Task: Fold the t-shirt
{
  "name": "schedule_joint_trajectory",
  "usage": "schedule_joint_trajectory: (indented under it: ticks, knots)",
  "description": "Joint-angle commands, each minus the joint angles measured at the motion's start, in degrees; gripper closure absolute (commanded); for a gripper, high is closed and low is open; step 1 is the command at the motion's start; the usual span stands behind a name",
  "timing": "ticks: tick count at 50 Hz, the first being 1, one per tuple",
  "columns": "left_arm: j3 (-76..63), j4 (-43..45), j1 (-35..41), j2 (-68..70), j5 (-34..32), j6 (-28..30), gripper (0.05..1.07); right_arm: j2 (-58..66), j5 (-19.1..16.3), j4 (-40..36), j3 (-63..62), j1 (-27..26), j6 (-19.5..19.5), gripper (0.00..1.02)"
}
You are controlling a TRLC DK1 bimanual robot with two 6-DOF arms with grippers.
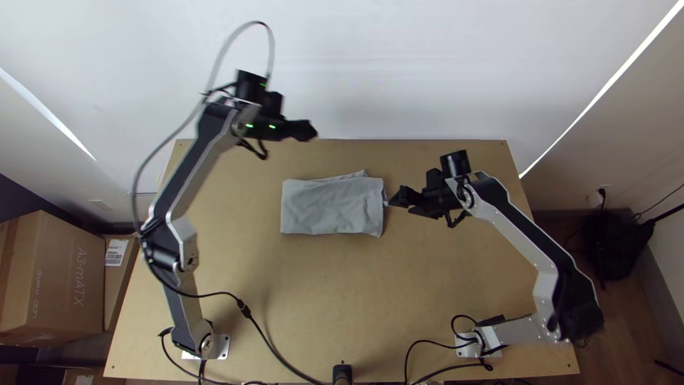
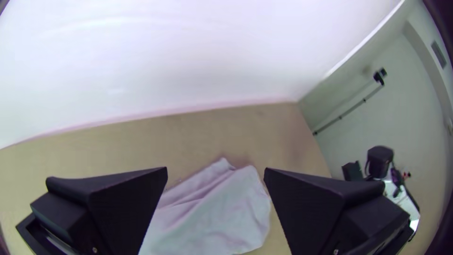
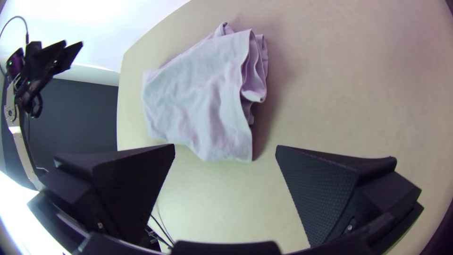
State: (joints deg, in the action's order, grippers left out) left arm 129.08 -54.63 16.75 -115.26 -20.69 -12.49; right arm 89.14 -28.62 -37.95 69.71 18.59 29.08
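A pale grey, soft cloth t-shirt (image 1: 331,207) is lying folded into a compact rectangle, toward twelve o'clock on the light wooden, flat bench (image 1: 313,299), its layered edges showing at three o'clock. The black, wide-fingered left end effector (image 1: 310,131) is hovering open toward eleven o'clock from the shirt; the matching right end effector (image 1: 396,199) is hovering open, near its three o'clock side.

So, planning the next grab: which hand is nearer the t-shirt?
Right. The right hand is beside the t-shirt; the left hand hangs high above the table, farther off.
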Motion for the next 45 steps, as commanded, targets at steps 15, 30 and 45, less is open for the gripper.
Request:
schedule_joint_trajectory:
  ticks: [15,30,45]
  knots:
    - [-6.21,-2.5,-19.13,24.3,0.3,4.05,0.09,18.35,0.41,10.88,10.97,-1.89,-5.17,0.04]
    - [-11.04,-6.19,-31.87,37.3,0.38,5.11,0.09,30.04,-0.38,14.49,18.18,-1.89,-5.17,0.04]
    - [-10.95,-9.7,-38.2,42.58,0.3,5.64,0.09,36.1,-3.72,14.49,22.66,1.01,-4.91,0.04]
